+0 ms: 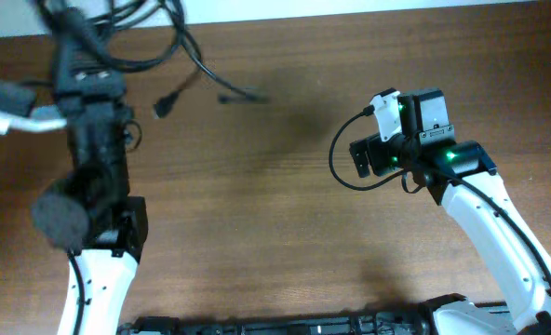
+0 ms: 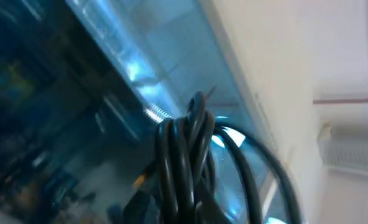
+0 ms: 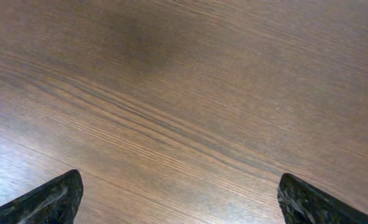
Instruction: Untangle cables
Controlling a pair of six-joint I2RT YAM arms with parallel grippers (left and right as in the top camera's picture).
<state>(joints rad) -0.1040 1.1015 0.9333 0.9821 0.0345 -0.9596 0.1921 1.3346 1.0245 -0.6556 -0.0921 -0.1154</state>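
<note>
At the far left of the table my left gripper [image 1: 69, 30] is raised and shut on the cables [image 1: 178, 42], a bunch of thin black cords. Loose strands curve right from it. Two plug ends [image 1: 167, 104] hang over the wood. In the left wrist view the cables [image 2: 184, 155] rise as a tight bundle of black loops close to the lens, and my own fingers are lost in the dark blur beneath them. My right gripper [image 1: 378, 140] hovers over bare wood at the right, well apart from the cables. It is open [image 3: 181, 186] with nothing between its fingertips [image 3: 53, 199].
The brown wooden table [image 1: 275, 214] runs across the whole overhead view, with a pale strip along its far edge. A white and grey shape at the far left is part of my left gripper. The left wrist camera points up at a window and a pale wall.
</note>
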